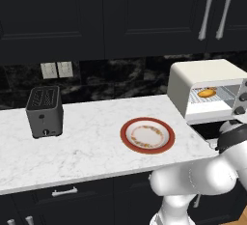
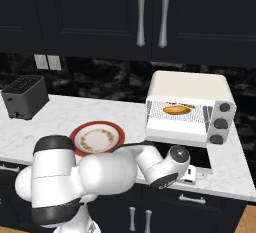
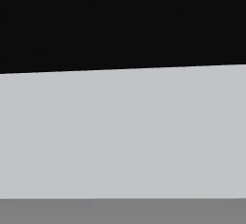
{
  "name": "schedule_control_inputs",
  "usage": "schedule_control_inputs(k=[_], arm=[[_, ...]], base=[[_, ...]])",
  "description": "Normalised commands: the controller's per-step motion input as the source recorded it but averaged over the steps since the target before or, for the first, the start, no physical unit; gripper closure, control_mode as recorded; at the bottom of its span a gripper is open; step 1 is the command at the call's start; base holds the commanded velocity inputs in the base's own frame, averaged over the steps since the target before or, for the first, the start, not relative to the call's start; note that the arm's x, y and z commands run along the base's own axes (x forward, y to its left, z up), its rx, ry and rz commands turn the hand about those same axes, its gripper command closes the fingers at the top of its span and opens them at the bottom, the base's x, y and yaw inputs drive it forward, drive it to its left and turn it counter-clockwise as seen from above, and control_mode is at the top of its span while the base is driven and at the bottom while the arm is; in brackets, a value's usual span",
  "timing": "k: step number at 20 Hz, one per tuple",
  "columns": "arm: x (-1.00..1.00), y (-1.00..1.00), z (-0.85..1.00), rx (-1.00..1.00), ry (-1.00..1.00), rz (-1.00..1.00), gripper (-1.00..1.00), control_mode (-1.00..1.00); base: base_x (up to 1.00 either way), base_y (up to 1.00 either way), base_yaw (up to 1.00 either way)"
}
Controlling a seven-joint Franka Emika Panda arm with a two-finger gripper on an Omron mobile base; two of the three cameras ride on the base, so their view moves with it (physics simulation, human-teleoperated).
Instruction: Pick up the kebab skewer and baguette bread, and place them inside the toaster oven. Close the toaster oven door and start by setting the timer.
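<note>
Baguette bread [image 2: 177,110] already lies on the wire rack inside the toaster oven [image 2: 187,84], which stands at the right end of the counter [image 1: 87,147] against the back wall. I take that step as done. The kebab skewer I cannot make out for sure: the plate [image 1: 147,135] near the counter's front edge looks bare, so the skewer may be in the oven beside the loaf, but the rack is too small in my views to say. The toaster oven door [image 2: 200,157] hangs open, folded down flat in front of the oven mouth, its dark glass showing just past my wrist. My gripper [image 2: 192,175] is down at the door's front edge, where the handle should be; whether the jaws are parted or clamped on the handle I cannot tell, since my own arm covers them and the hand view gives just a dark area over a flat pale one. By my reckoning what remains is swinging the door up shut and then turning the timer knob [image 2: 225,107] on the oven's right panel.
</note>
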Motion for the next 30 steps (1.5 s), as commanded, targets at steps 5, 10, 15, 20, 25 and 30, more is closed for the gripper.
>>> schedule_control_inputs(k=[5,10,15,20,25,30], arm=[[0.18,0.06,-0.08,-0.09,-0.03,0.00,-1.00,-1.00],[0.20,0.09,0.00,-0.11,0.00,0.00,-1.00,-1.00],[0.17,0.23,0.00,-0.04,-0.05,-0.01,-1.00,-1.00],[0.39,0.30,0.03,0.00,-0.06,-0.04,-1.00,-1.00],[0.38,0.21,0.08,0.00,-0.05,-0.04,-1.00,-1.00],[0.37,0.01,0.49,0.00,0.00,-0.05,-1.00,-1.00]], base=[[0.00,0.00,0.00],[0.00,0.00,0.00],[0.00,0.00,0.00],[0.00,0.00,0.00],[0.00,0.00,0.00],[0.00,0.00,0.00]])
